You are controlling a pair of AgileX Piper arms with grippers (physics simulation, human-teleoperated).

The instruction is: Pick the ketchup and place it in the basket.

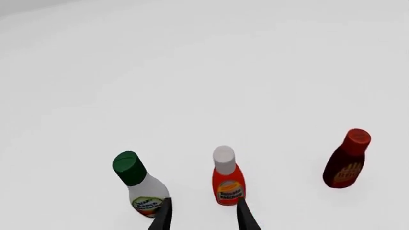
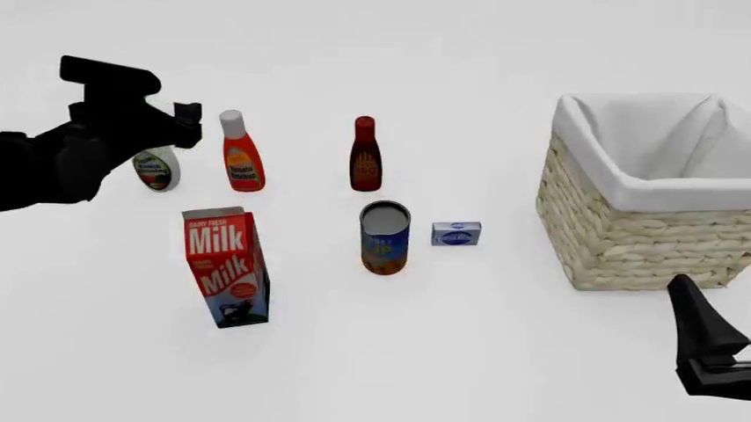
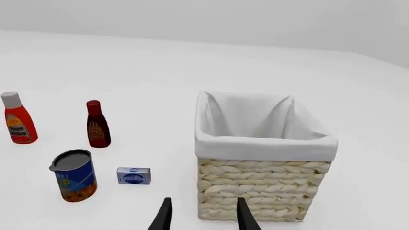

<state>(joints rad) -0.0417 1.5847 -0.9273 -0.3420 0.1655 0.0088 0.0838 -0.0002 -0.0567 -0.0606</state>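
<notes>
Ketchup [image 2: 242,156] stands upright on the table [image 2: 470,352], upper left of the front frame, between a white green-capped bottle [image 2: 156,169] and a dark-red bottle [image 2: 365,156], touching neither. Left gripper [image 1: 203,218] hovers near it, fingers parted, holding nothing. Right gripper [image 3: 202,215], lower right, also parted and empty, faces the basket [image 2: 639,237], which sits at the right edge, well apart from the ketchup.

ketchup [image 2: 242,155]: red-orange, grey cap, upright | basket [image 2: 634,237]: wicker, white-lined, far right
</notes>
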